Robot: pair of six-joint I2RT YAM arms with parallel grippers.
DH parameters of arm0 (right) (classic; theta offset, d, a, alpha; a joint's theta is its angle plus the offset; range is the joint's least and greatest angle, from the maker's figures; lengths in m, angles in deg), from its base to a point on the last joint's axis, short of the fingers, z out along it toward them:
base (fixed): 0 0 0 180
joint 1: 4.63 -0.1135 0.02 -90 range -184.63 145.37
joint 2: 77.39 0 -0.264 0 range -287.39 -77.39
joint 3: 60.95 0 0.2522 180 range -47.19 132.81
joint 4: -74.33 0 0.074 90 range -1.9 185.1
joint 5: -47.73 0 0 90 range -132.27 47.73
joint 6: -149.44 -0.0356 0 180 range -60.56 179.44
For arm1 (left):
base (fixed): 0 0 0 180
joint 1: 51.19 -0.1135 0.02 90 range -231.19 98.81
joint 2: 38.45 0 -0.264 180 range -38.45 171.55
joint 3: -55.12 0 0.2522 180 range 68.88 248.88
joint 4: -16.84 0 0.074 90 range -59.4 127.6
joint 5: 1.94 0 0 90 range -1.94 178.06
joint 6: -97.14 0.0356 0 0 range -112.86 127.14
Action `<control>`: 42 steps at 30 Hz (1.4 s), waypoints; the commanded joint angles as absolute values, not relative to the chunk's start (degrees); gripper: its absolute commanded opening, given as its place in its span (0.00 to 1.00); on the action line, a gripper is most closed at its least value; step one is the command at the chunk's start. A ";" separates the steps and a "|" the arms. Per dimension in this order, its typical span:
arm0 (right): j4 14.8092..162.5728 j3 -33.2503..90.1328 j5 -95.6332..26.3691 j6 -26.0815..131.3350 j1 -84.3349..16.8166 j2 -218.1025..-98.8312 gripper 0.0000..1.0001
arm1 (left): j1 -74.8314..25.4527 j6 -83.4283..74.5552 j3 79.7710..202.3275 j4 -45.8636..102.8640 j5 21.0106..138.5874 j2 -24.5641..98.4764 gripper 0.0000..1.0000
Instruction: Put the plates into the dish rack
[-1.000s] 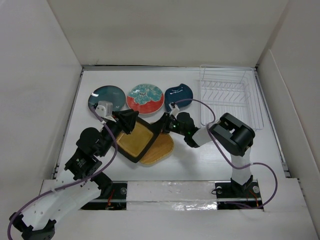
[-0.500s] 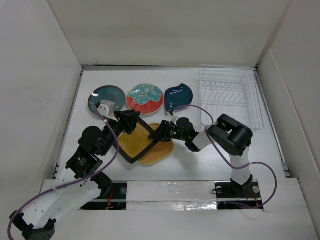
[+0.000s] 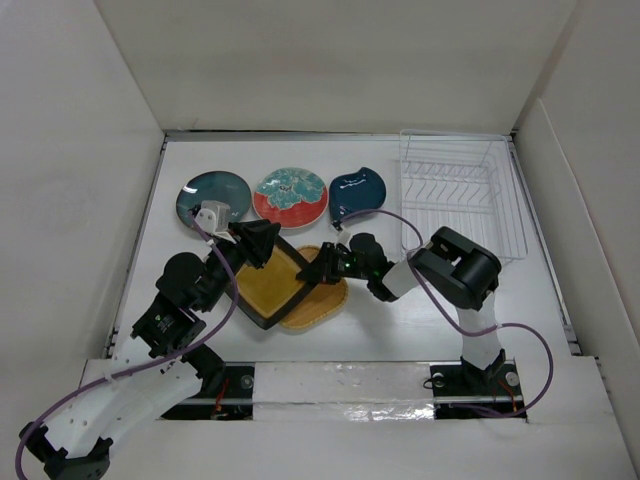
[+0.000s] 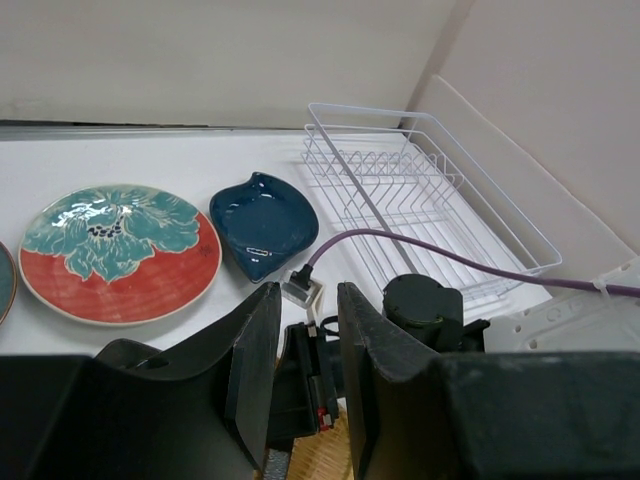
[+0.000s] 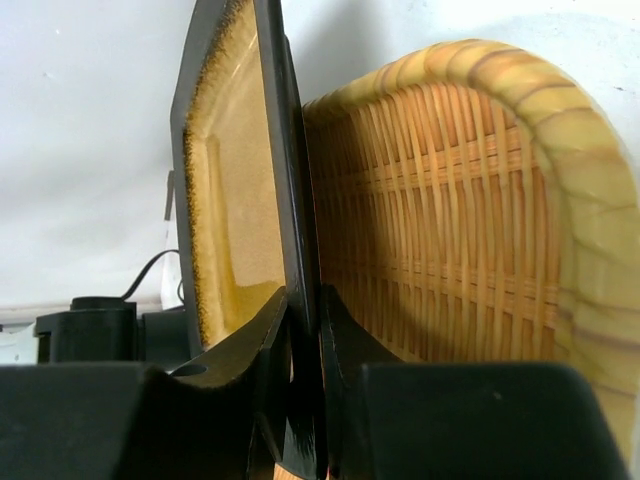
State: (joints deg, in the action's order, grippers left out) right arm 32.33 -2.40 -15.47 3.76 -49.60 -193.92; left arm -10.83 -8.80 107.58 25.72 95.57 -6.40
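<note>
The black-rimmed tan plate [image 3: 270, 285] stands tilted on its edge over the tan woven plate [image 3: 325, 303]. My right gripper [image 3: 318, 268] is shut on its black rim; the right wrist view shows the jaws [image 5: 305, 295] pinching the rim, with the plate's tan face [image 5: 235, 180] to the left and the woven plate [image 5: 450, 220] to the right. My left gripper [image 3: 262, 240] is partly open high above the plate, its fingers [image 4: 308, 290] apart with nothing gripped. The round dark teal plate [image 3: 213, 195], floral plate [image 3: 291, 195] and navy leaf plate [image 3: 357, 190] lie in a row at the back.
The white wire dish rack [image 3: 462, 180] stands at the back right, with no plates in it; it also shows in the left wrist view [image 4: 400, 190]. A purple cable [image 4: 440, 255] crosses in front of it. White walls enclose the table.
My right gripper has moved down and toward me with the black rim in it, and the plate has tipped up more steeply. The left gripper has barely moved.
</note>
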 commanded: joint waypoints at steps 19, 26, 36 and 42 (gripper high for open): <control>26.48 3.25 -17.66 3.01 -48.76 -174.42 0.00 | -11.20 -7.89 109.31 23.92 96.76 -8.74 0.26; 40.86 3.34 -24.06 11.43 -39.55 -164.94 0.00 | -11.20 -7.27 109.75 23.84 98.26 -10.76 0.26; 63.20 4.31 -37.42 24.19 -22.49 -144.11 0.00 | -11.20 -7.97 108.61 23.40 95.97 -11.47 0.27; 78.93 6.33 -51.13 33.33 -8.95 -133.99 0.00 | -11.20 -9.20 108.61 23.14 91.67 -10.06 0.27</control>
